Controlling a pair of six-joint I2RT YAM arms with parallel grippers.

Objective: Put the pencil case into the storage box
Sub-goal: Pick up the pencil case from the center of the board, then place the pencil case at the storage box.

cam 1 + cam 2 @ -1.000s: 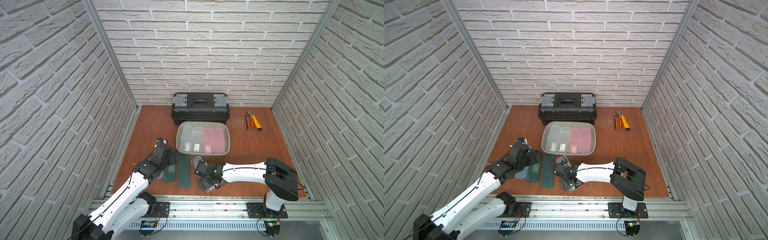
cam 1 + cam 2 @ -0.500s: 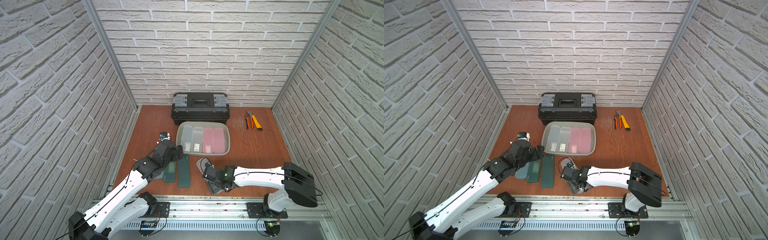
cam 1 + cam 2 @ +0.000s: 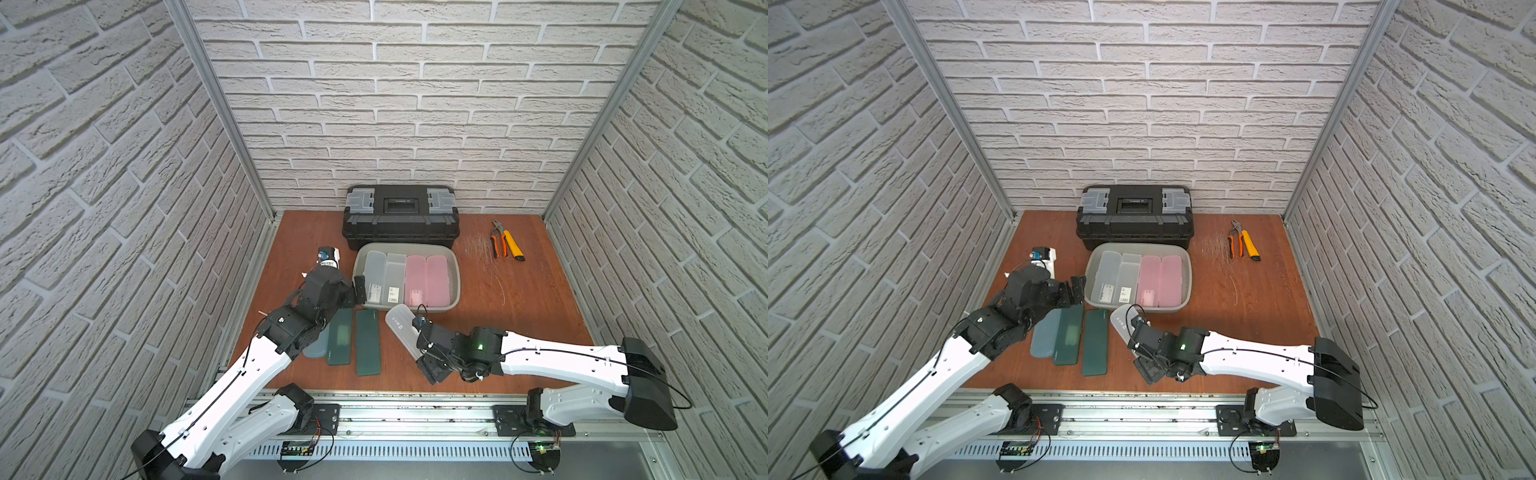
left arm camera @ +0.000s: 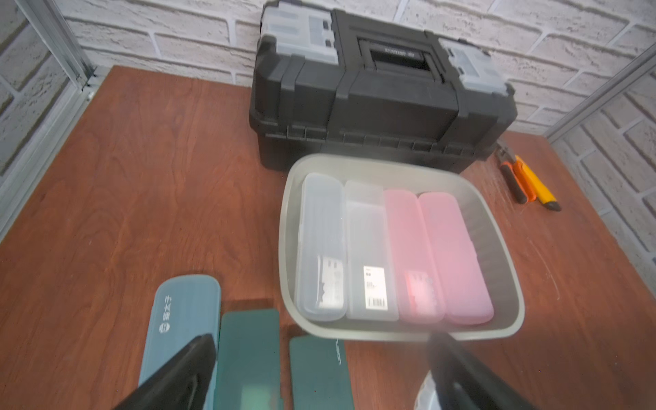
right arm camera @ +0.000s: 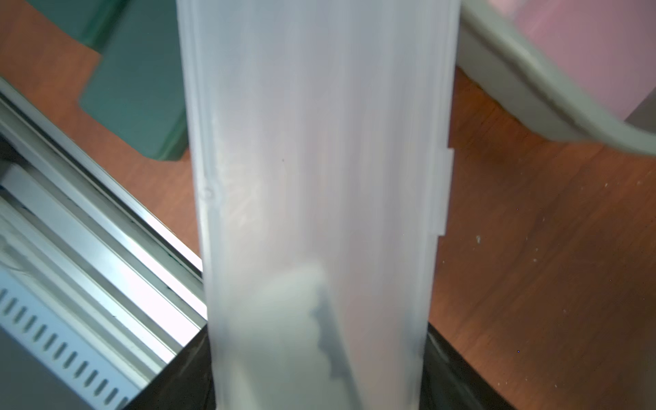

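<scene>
The black toolbox (image 3: 401,224) sits at twelve o'clock against the back wall, and the storage box (image 3: 456,282) lies just at its six. At the tub's six, outside it, the frosted pencil case (image 3: 400,327) is clamped by its near end in my right gripper (image 3: 424,351). My left gripper (image 4: 319,369), at the tub's nine, gapes wide and empty.

pencil case (image 5: 319,177): frosted translucent plastic, smooth
storage box (image 4: 284,248): grey-green plastic, matt, smooth
green cases (image 3: 368,347): dark opaque plastic, satin
pink cases (image 4: 451,255): translucent plastic, smooth
toolbox (image 3: 401,224): black plastic, matt; lid trays clear-grey plastic
table (image 3: 519,311): reddish wood grain, smooth, scratched in places
walls (image 3: 415,104): white brick relief, rough
rail (image 3: 415,415): bare metal, glossy
</scene>
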